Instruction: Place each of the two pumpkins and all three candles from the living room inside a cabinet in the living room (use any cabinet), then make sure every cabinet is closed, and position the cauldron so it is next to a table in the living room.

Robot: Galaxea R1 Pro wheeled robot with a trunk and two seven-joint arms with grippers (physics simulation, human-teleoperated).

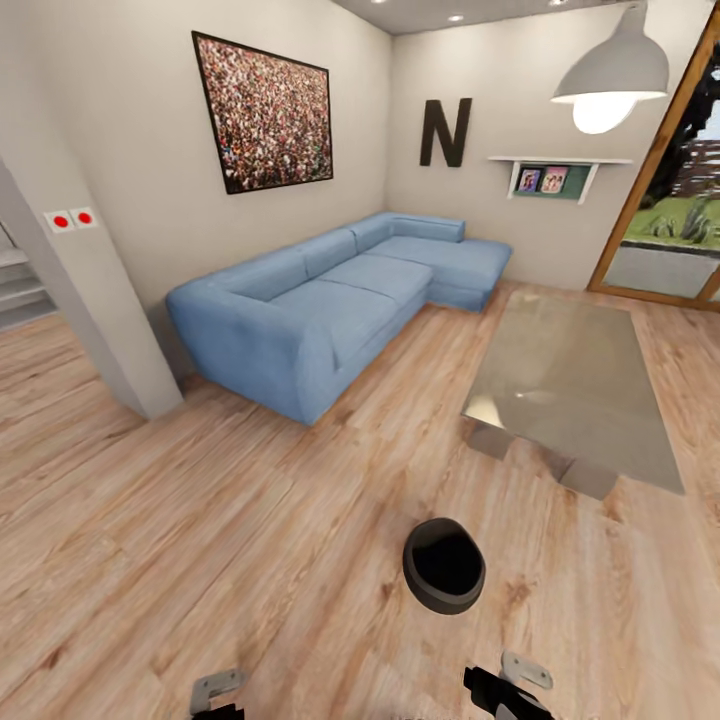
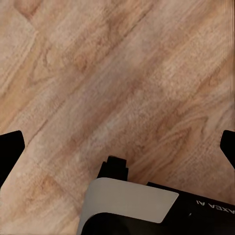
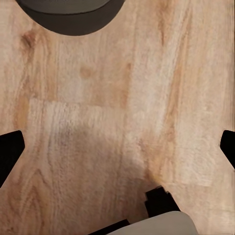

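Observation:
The black cauldron (image 1: pixel 444 565) stands upright on the wooden floor, a short gap away from the near corner of the glass-topped table (image 1: pixel 575 385). Its rim also shows in the right wrist view as the cauldron (image 3: pixel 68 14), beyond my right gripper (image 3: pixel 117 152), which is open over bare floor with nothing between its fingers. My left gripper (image 2: pixel 117 149) is open too, over bare planks. Both wrists peek in at the bottom edge of the head view, the right one nearer the cauldron. Pumpkins, candles and cabinet are out of view.
A blue L-shaped sofa (image 1: pixel 330 310) runs along the back wall left of the table. A grey pillar (image 1: pixel 90 320) stands at the left with stairs behind it. A glazed door (image 1: pixel 670 240) is at the far right, and a pendant lamp (image 1: pixel 612 75) hangs above the table.

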